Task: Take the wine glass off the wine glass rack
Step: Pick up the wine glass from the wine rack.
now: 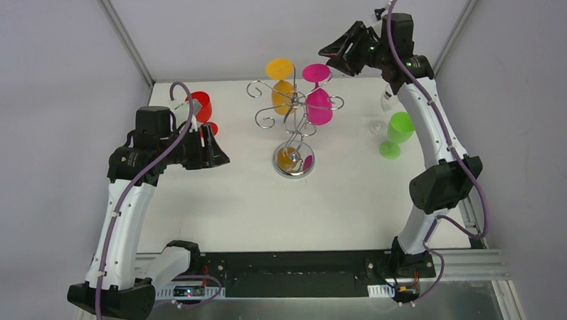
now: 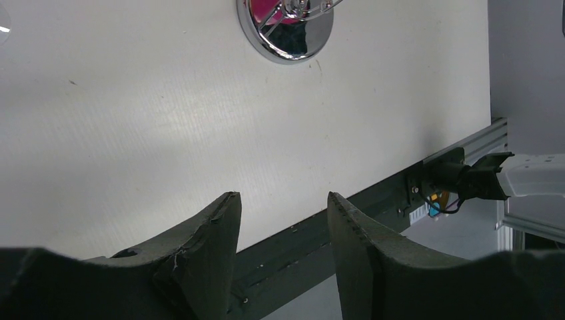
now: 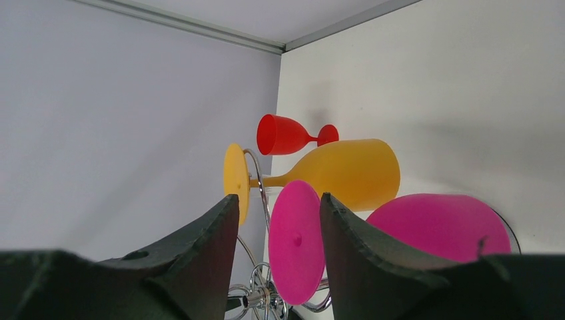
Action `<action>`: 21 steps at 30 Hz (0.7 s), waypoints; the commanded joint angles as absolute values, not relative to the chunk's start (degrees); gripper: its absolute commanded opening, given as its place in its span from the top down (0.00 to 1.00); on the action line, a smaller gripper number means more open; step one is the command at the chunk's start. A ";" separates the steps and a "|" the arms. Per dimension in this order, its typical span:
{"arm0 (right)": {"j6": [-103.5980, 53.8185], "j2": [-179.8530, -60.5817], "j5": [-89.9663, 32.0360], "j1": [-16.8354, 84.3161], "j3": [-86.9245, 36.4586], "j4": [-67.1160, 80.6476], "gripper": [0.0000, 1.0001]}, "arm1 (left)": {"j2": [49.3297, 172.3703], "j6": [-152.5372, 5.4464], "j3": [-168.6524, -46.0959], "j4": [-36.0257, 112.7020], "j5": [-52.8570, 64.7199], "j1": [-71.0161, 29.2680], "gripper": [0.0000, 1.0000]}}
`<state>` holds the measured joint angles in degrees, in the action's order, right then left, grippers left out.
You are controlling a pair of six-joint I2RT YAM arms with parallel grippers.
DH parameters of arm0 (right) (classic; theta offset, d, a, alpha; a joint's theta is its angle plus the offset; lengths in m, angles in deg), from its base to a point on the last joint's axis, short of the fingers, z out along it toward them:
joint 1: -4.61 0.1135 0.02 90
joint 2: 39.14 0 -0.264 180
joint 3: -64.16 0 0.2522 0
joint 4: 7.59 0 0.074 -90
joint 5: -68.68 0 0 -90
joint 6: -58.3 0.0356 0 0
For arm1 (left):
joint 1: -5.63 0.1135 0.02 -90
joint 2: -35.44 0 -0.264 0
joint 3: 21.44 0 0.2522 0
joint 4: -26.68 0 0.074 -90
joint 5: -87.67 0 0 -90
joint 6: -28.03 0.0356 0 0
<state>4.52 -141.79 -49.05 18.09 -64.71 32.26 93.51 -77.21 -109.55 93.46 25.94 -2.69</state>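
Two wine glasses hang from the curled arms of the wine glass rack (image 1: 288,116), which stands at the centre of the white worktop (image 1: 232,204) in the overhead view. The orange wine glass (image 1: 283,96) is on the rack's left side and the magenta wine glass (image 1: 319,106) on its right. Each has its round foot uppermost and its bowl below. The rack's round base (image 1: 293,162) sits flat on the worktop, mirroring both colours.

A red wine glass (image 1: 202,106) stands on the worktop in the upper left, just behind the left arm. A green wine glass (image 1: 398,132) stands upright at the right of the frame, close to the right arm.

The right pincer (image 1: 328,52) is raised in the upper right, near the magenta glass's foot and pointing toward it. In its wrist view the jaws stand moderately apart and clamp nothing. The magenta foot shows in the gap beyond them, partly hidden by one finger (image 3: 346,233), with the orange glass and the red one farther back.

The left pincer (image 1: 222,156) hovers left of the rack's base, apart from it. Its jaws are likewise moderately parted and hold nothing. In its wrist view the worktop's edge and the dark rail beyond it show between them, with the chrome base at the top edge of the frame.
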 commanded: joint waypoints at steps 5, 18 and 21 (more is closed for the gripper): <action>6.52 -141.63 -51.18 18.02 -65.50 29.27 0.50 | 92.39 -75.27 -109.05 93.42 25.70 -3.08 0.48; 7.06 -139.77 -47.26 18.02 -61.59 26.93 0.50 | 92.20 -74.77 -109.21 93.97 24.90 -3.10 0.48; 7.34 -139.51 -46.80 18.00 -61.30 26.54 0.50 | 92.20 -74.75 -109.21 94.13 24.99 -3.13 0.48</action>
<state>6.67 -142.05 -48.68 18.09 -62.02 28.52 93.27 -75.94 -109.29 93.72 25.64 -2.69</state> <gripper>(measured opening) 0.500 0.518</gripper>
